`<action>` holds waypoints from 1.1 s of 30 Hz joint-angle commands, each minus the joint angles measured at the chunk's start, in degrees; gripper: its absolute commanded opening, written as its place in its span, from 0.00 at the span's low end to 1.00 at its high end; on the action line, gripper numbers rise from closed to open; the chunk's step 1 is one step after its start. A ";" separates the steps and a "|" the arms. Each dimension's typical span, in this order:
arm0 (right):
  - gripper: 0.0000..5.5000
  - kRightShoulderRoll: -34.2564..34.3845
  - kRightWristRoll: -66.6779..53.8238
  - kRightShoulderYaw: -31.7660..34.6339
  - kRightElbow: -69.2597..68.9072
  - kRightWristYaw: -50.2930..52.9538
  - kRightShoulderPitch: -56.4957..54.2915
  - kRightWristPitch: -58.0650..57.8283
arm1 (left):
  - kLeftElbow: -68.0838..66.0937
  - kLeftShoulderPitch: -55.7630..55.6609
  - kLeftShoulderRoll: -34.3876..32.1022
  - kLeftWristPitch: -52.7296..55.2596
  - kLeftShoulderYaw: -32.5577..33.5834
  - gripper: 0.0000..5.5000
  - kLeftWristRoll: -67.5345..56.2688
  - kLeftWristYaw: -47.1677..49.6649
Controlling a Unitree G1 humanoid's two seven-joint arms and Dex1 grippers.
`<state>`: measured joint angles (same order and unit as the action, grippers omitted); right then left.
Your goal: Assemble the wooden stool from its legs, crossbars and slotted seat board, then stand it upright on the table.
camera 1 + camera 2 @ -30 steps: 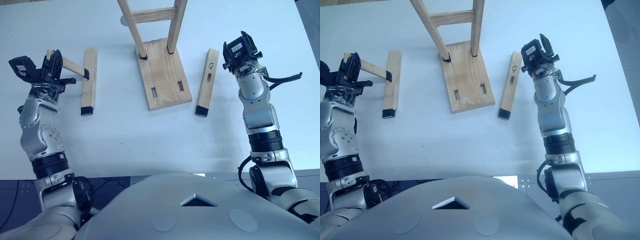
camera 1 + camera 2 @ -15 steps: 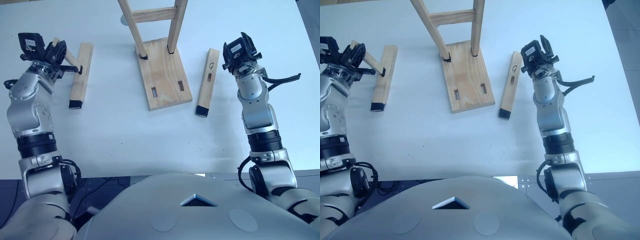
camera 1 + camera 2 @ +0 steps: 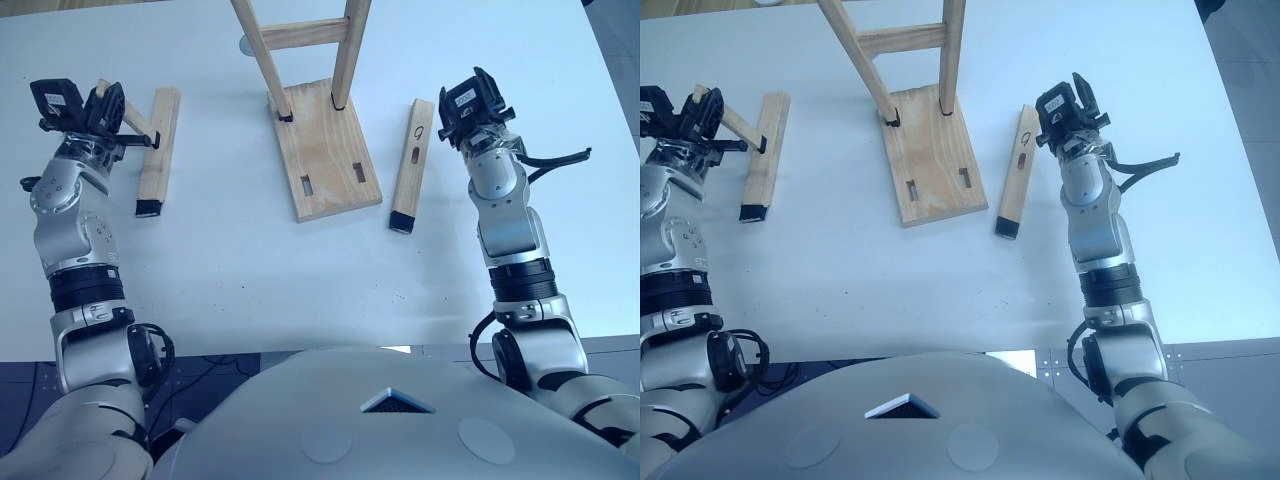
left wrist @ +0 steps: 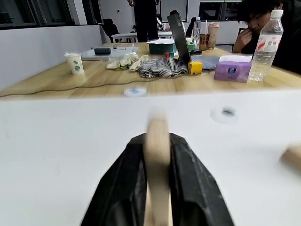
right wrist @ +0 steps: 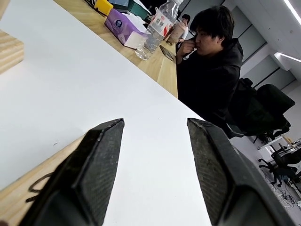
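Note:
The slotted seat board (image 3: 325, 150) lies flat at the table's far middle. Two legs (image 3: 262, 50) joined by a crossbar (image 3: 305, 32) stand in its far slots. At the left lies another leg (image 3: 158, 150) with a crossbar (image 4: 156, 132) sticking out from it, and my left gripper (image 3: 100, 105) is shut on that crossbar. A loose slotted leg (image 3: 412, 165) lies right of the board. My right gripper (image 3: 475, 100) hangs open just right of that loose leg's (image 5: 28, 197) far end, holding nothing.
A small round disc (image 3: 245, 43) sits on the white table (image 3: 300, 280) behind the standing legs. A black cable (image 3: 560, 158) trails from my right wrist. Beyond the far edge stands a cluttered wooden table (image 4: 94, 75).
My left gripper has swung away from me, dragging the leg-and-crossbar piece so the leg lies farther left and slightly turned. The right gripper has barely shifted.

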<state>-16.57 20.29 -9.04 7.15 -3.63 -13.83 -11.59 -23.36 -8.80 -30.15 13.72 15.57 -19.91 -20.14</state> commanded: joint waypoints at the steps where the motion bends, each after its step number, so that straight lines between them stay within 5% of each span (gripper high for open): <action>1: 0.45 -0.94 0.27 0.26 0.89 -0.61 -0.60 0.38 | 2.43 0.63 -0.65 6.29 1.07 0.23 -1.09 -0.39; 8: 0.45 -0.71 1.28 -0.62 1.26 -0.20 -0.10 1.01 | 11.11 -10.99 -16.59 29.92 -3.04 0.44 -0.61 -7.71; 11: 0.45 -0.64 1.33 -0.77 1.04 -0.27 -0.09 1.20 | 11.92 -10.30 -19.21 37.94 -4.43 0.44 -1.06 -9.95; 19: 0.45 -1.01 0.64 0.01 0.59 -0.83 -0.83 0.99 | 13.39 -3.86 -13.56 40.63 -6.35 0.66 0.28 -8.30; 33: 0.45 -0.38 -0.95 1.07 2.20 -2.10 -2.52 1.43 | 4.90 -1.22 -9.67 31.71 -7.50 0.60 4.22 -9.82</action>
<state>-16.70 20.69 -9.09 9.03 -4.80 -15.13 -10.02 -17.29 -11.18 -40.92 45.41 8.27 -16.36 -30.38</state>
